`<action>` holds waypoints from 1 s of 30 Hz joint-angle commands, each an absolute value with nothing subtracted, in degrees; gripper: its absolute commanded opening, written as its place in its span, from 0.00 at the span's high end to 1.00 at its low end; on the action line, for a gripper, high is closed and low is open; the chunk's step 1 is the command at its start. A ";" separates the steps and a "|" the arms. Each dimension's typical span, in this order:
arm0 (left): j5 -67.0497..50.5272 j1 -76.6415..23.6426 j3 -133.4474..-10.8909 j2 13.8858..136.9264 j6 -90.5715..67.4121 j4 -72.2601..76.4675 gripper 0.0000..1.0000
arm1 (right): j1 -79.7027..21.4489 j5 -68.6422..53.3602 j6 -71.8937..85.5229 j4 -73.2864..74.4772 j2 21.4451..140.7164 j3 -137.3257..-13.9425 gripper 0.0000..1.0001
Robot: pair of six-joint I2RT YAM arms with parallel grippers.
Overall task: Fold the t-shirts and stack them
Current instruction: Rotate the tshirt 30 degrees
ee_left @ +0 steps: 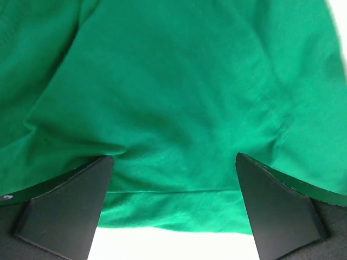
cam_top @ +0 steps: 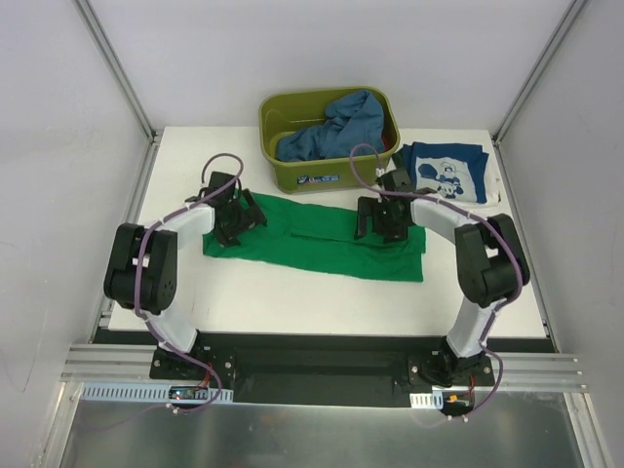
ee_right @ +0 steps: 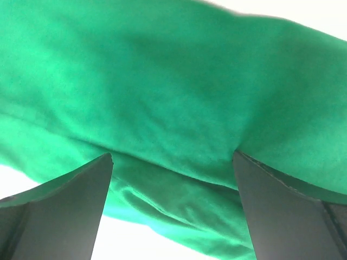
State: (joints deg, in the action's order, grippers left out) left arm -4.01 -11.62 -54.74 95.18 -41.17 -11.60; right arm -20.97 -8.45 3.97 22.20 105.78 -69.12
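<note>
Green t-shirt (cam_top: pixel 322 234): long folded band, flat at centre; navy printed t-shirt (cam_top: pixel 446 173): folded, far right; blue t-shirt (cam_top: pixel 331 127): crumpled in tub (cam_top: pixel 302 175).

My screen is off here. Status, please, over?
Left gripper and right gripper open, low over green shirt. Shirt lies flat, not gripped. Blue shirt in tub, navy shirt folded at right. Tub close behind.

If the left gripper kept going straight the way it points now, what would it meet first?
Most likely the bright green cloth t-shirt: the left gripper, jaws open, points down at it. The gap between them is unclear.
</note>
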 commanded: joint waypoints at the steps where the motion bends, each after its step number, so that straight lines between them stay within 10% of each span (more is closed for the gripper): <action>1: -3.69 -8.01 -58.18 102.64 -42.01 -14.85 0.01 | -25.56 -19.86 7.38 21.27 98.64 -58.29 0.03; 13: 1.05 0.87 -79.52 115.28 -36.65 -26.63 0.01 | -46.13 -18.54 15.28 19.61 93.16 -53.17 0.03; 15: -0.86 1.14 -84.53 118.64 -36.65 -27.15 0.18 | -48.67 -19.33 18.45 16.54 93.34 -53.44 0.03; 18: -2.90 2.20 -91.04 122.69 -37.53 -29.62 0.01 | -51.84 -18.99 20.82 14.77 93.95 -54.84 0.03; 30: -1.05 2.55 -111.70 130.45 -34.01 -32.96 0.01 | -55.46 -8.71 21.00 15.91 80.63 -52.84 0.03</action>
State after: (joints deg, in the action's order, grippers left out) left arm -2.22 1.98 -107.50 130.52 -36.14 -30.96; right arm -55.18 -15.14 19.42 16.27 91.64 -54.76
